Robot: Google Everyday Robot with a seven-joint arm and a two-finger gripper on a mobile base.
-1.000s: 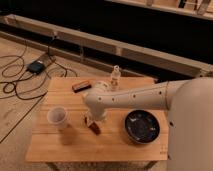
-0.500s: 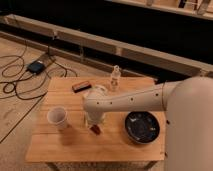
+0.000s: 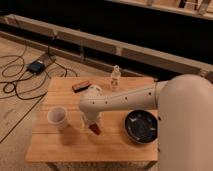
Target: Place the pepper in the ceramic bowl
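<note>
The pepper, small and dark red, lies on the wooden table near its middle. My gripper hangs down from the white arm and sits right over the pepper, hiding its upper end. The ceramic bowl, dark and glossy, stands on the table to the right of the pepper, about a hand's width from the gripper.
A white paper cup stands left of the gripper. A dark rectangular block lies at the table's back left, and a small pale bottle stands at the back middle. Cables and a black box lie on the floor to the left.
The arm's wrist has dropped lower over the pepper. The pepper, the bowl and the cup have not moved.
</note>
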